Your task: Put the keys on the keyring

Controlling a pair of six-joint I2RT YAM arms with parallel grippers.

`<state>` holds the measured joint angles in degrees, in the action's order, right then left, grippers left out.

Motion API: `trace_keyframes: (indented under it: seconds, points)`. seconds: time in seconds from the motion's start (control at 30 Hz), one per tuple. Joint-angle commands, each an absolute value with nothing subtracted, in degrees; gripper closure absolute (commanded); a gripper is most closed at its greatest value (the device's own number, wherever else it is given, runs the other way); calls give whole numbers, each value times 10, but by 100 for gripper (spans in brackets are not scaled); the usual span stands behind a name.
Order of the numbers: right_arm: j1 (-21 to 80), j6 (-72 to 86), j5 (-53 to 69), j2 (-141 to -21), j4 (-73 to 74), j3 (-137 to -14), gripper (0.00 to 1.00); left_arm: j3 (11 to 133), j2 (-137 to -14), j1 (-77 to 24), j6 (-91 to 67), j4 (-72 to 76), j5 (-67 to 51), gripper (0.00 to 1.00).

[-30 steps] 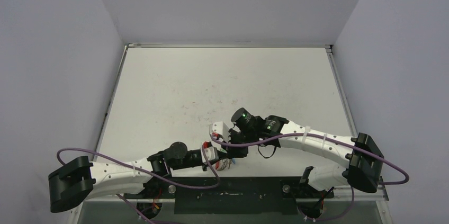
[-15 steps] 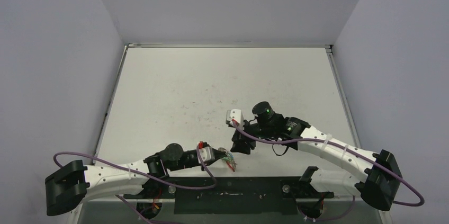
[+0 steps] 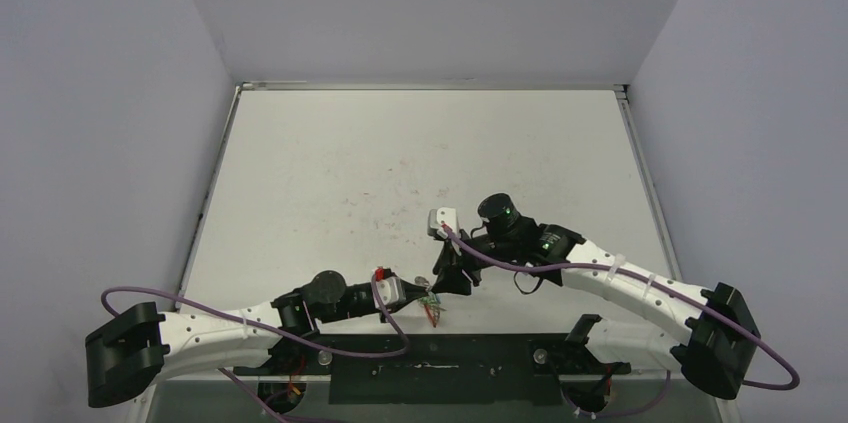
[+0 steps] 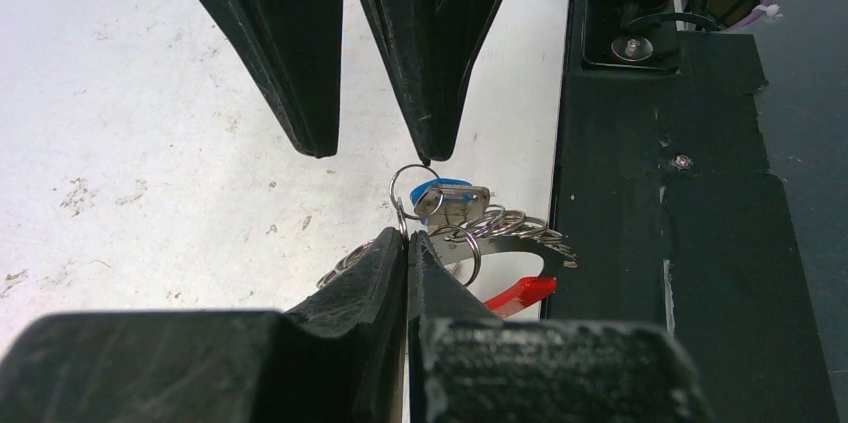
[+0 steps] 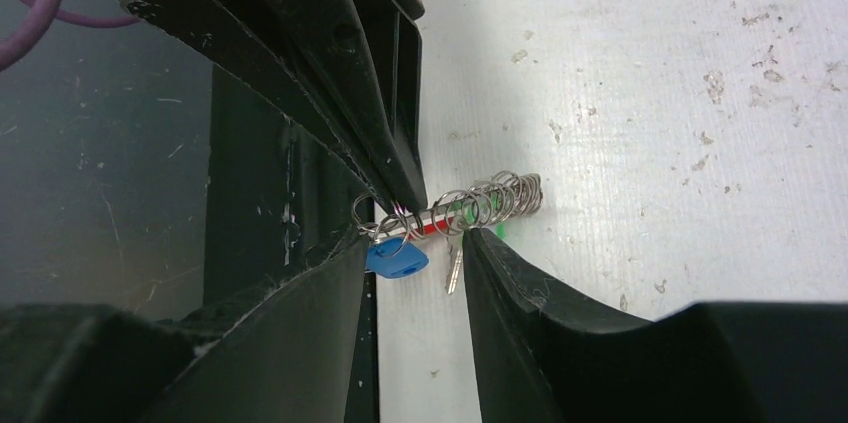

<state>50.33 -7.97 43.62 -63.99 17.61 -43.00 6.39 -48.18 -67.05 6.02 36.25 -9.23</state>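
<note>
From above, the keyring [image 3: 431,302] is a tangle too small to make out, its near arc in the left wrist view vanishes behind the left gripper [image 4: 407,238], the right gripper [image 4: 375,155] runs off that view's top edge, and the green key [image 5: 497,232] shows only as a sliver behind the coils.

Keyring [image 4: 505,228]: silvery wire coil w/ a red sleeve [image 4: 520,293] on one stretch. It is pinched at its rim by the left gripper [image 4: 407,240], at the near edge of the table [image 3: 400,163], and is seen approx. edge-on from the right wrist. Blue-head key [image 5: 397,259] hangs at the coil end next to the pinch, w/ a small loop at its head touching the coil. Green-head key [image 5: 497,232]: only a sliver of green shows behind the coil. A bare silver blade [image 5: 454,273] dangles below mid-coil.
</note>
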Motion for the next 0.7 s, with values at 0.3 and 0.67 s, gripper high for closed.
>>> trace_keyframes:
  seconds: [0.3, 0.67]
  points:
    - [503, -62, 442, -666, 147, -434, 63, 76, -479, -673, 59, 387, -95, 100]
    - [503, -60, 453, -667, 158, -435, 95, 77, -475, -673, 60, 379, -93, 100]
